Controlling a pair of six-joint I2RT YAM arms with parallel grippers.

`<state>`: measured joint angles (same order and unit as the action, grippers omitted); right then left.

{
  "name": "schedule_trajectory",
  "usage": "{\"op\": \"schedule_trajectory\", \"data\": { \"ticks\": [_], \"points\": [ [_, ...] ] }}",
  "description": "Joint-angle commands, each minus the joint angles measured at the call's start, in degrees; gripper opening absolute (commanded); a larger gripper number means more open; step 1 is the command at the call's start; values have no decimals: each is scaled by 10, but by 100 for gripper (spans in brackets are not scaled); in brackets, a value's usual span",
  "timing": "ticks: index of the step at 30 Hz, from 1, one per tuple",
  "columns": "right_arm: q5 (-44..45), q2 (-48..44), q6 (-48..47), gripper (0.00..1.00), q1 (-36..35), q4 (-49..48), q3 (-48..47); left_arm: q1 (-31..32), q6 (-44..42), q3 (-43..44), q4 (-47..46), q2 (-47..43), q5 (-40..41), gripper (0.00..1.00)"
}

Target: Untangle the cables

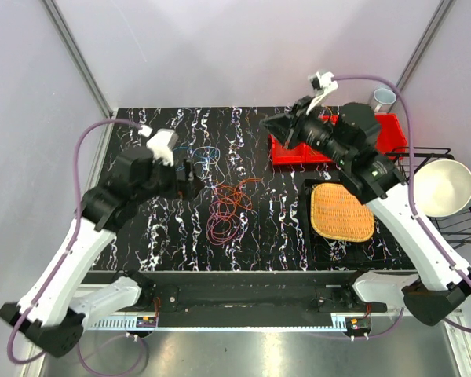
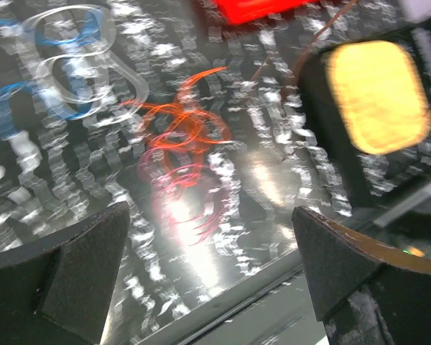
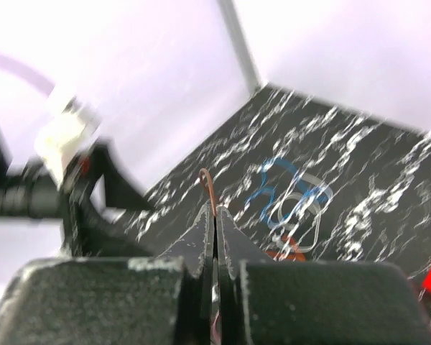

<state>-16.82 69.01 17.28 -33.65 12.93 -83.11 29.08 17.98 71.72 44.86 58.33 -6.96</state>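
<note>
While the cables [image 1: 224,196] lie in a loose heap at the middle of the counter [image 1: 165,236], only part of the sorting looks done. The blue cable [image 1: 204,155] sits at the far left edge of the heap with a pale loop [image 2: 79,50] lying over it. It is mostly free of the warm-coloured ones. The orange-red cable [image 1: 237,192] and the pink cable [image 1: 220,224] overlap each other in stacked coils, so I judge that pair not yet separated.

The right tool [image 3: 214,212] hangs above the far side of the heap with its fingers pressed together on a thin orange-brown strand [image 3: 209,188], which rises from between them. Which coil that strand belongs to cannot be told. The left tool [image 2: 210,212] hovers over the near left of the heap, fingers wide apart with nothing between them.

Off to the right, well apart from the heap, are a woven mat [image 1: 341,210], a red bin [image 1: 385,129] and a white bowl [image 1: 442,187].

Most of the work seems to remain: drawing the pinched strand clear, then parting orange-red from pink.
</note>
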Motion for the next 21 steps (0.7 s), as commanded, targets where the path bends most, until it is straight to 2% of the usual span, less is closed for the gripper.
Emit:
{"op": "schedule_trajectory", "data": {
  "ticks": [1, 5, 12, 17, 19, 21],
  "points": [
    [73, 24, -22, 0, -4, 19, -83, -1, -15, -47, 32, -68, 135, 99],
    [86, 64, -30, 0, -3, 36, -190, 0, -14, -111, 32, -116, 174, 99],
    [108, 143, -65, 0, -4, 86, -376, -1, 6, -189, 3, -160, 180, 99],
    [120, 222, -93, 0, -4, 141, -555, 0, 4, -200, -7, -174, 177, 99],
    [127, 243, -106, 0, -3, 167, -611, 0, 5, -203, -11, -175, 172, 99],
    [143, 263, -115, 0, -3, 179, -628, 0, 5, -204, -9, -175, 171, 99]
  ]
}}
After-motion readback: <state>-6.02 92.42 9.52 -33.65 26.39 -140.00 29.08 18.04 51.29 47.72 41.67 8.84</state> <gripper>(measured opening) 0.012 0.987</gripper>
